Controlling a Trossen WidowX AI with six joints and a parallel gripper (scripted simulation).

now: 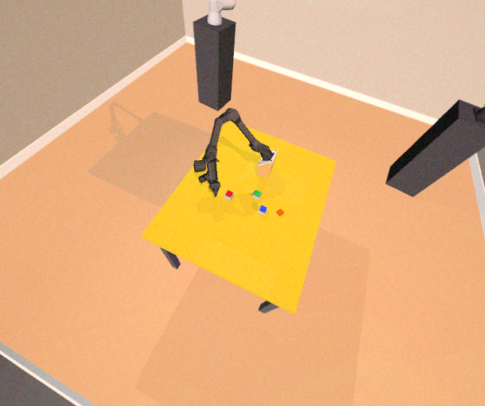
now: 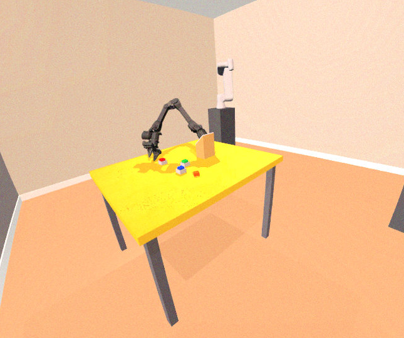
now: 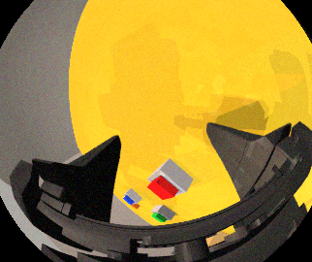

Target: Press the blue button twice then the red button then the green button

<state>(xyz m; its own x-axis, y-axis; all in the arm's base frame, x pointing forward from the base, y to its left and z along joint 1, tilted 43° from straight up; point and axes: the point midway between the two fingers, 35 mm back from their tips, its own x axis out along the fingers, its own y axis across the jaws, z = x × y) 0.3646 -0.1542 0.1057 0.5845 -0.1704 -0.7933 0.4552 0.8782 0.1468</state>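
Now the tool (image 1: 215,192) hangs wide, gripping nothing; blue button (image 1: 262,209) sits raised on its pale base.

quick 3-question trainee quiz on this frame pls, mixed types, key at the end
1. True or false: the pincer is shut on a block.
2. Which button lies nearest the pincer: A red, B green, C blue?
3. Fill in: the small loose block beside the blue button is ____.

Key: 1 false, it is open and holds nothing. 2 A. 3 orange.
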